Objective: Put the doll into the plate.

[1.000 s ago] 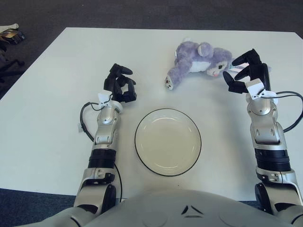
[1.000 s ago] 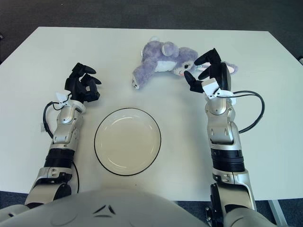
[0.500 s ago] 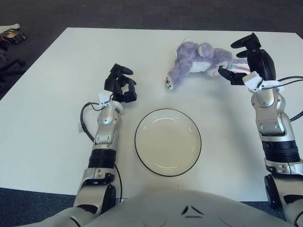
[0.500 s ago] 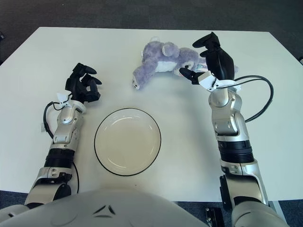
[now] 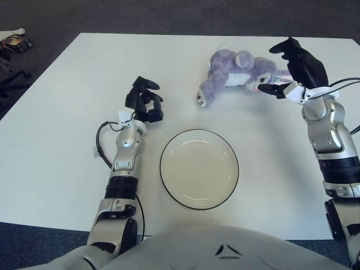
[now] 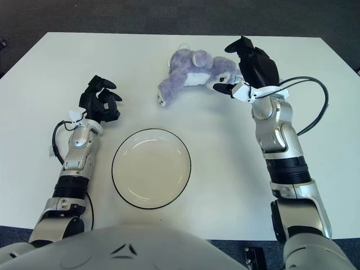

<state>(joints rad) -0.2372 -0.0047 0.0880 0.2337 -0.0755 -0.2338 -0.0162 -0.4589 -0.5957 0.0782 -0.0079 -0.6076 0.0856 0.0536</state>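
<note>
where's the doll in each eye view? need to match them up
Left eye view: doll upper right of centre, beyond the plate, right hand open at its head end.
Right eye view: doll top centre, just right of the plate's far side.
Shared landmark: the black-rimmed plate.

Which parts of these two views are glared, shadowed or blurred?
Left eye view: even light, faint sheen inside the black-rimmed white plate, soft shadow under the purple plush doll. Right eye view: same, right robot hand sharp at the doll, left robot hand sharp too.
</note>
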